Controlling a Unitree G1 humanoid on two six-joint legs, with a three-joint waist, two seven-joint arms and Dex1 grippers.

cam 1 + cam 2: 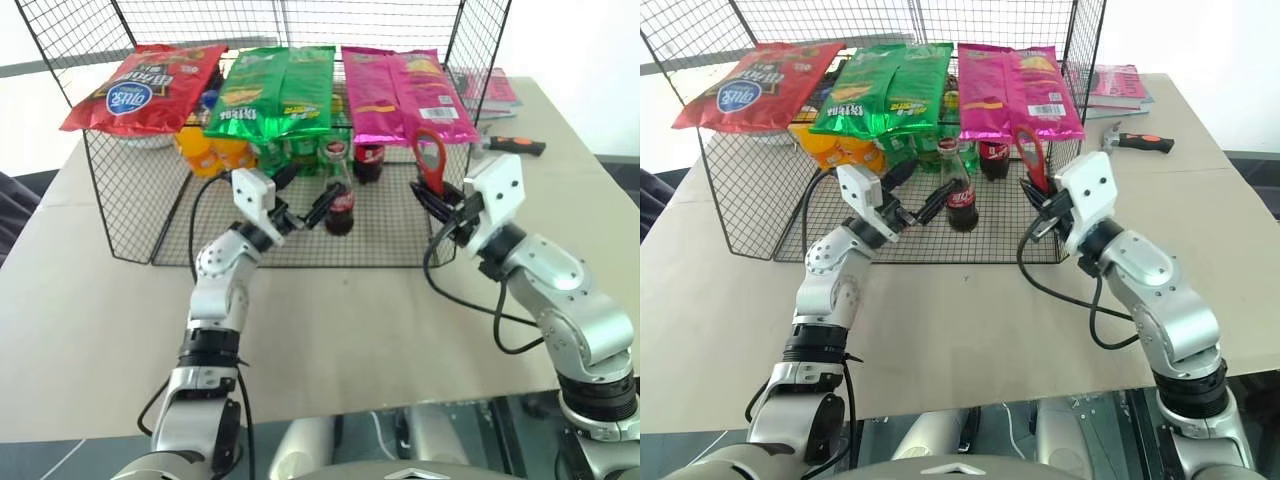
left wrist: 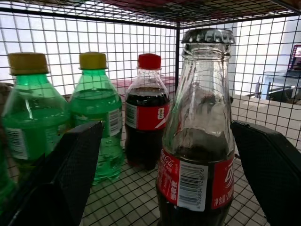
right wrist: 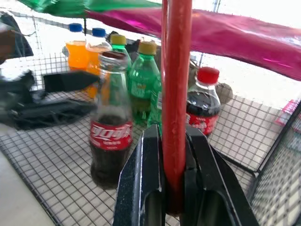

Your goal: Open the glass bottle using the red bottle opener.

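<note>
Standing capped on the wire rack floor, the glass bottle [image 1: 340, 205] sits between the released left hand's [image 1: 303, 211] fingers; closing off-centre could topple it. Right hand [image 1: 437, 200] clamps the red bottle opener [image 1: 430, 160].

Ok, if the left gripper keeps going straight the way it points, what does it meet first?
Probably the glass bottle: it stands between the open left gripper fingers, apparently not yet touched.

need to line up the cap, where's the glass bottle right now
In the left eye view the glass bottle stands upright on the wire rack's floor near its front edge, between the open left pincer's fingers, with the plastic cola bottle behind it.
</note>
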